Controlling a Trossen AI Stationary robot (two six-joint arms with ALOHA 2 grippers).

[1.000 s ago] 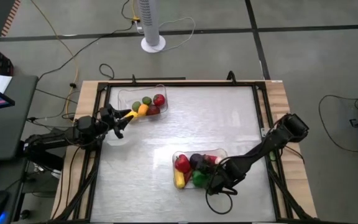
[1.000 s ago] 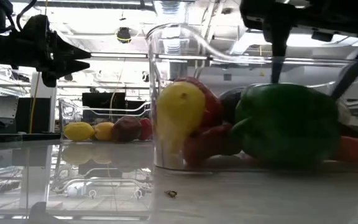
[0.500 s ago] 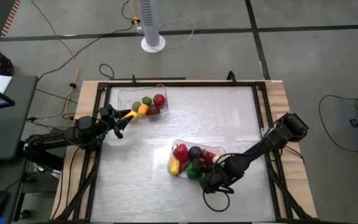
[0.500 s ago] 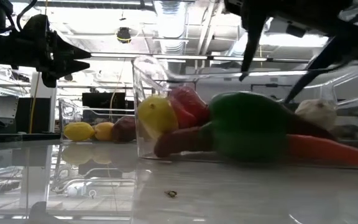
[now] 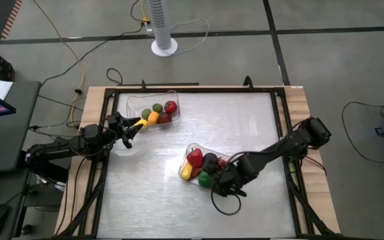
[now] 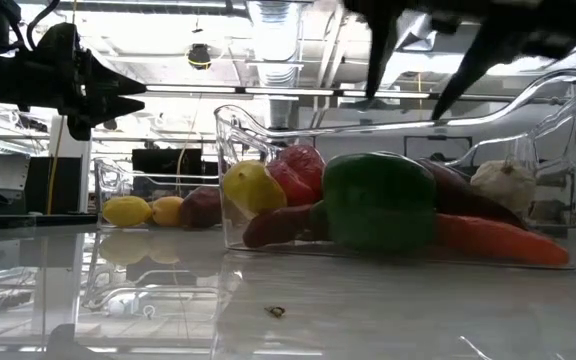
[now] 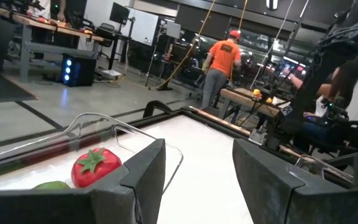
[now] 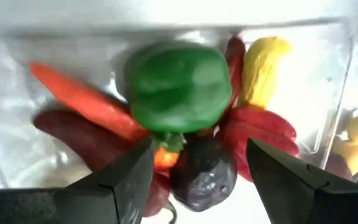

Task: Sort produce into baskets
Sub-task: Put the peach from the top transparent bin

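Note:
The near basket (image 5: 191,155) stands on the table's middle, holding a green pepper (image 8: 179,87), a carrot (image 8: 79,99), a yellow piece (image 8: 263,68), red pieces and a dark purple one (image 8: 204,171). My right gripper (image 5: 223,185) is open at this basket's near right side; its own view (image 8: 201,149) looks down on the produce. The far basket (image 5: 133,102) holds a tomato (image 7: 95,165), yellow and green pieces. My left gripper (image 5: 129,131) hovers open and empty by that basket's near left corner, as its own view (image 7: 197,149) shows. My right gripper hovers above the near basket's near right part, coming slanting down from the table's right edge. In the low view its fingers (image 6: 373,55) stay above the rim (image 6: 438,100). Neither finger is inside the basket. The basket's bottom is on the table.
A black frame (image 5: 192,89) runs around the table top. Bare table lies between the two baskets and along the near edge. A white fan stand (image 5: 164,45) and cables are on the floor beyond. People show in the room behind in the left wrist view (image 7: 219,59).
My right gripper has gone toward the table's far left. The near basket has slid with it toward the far left and turned about on the table. The produce inside has shifted, and more of the basket's long side now shows in the low view.

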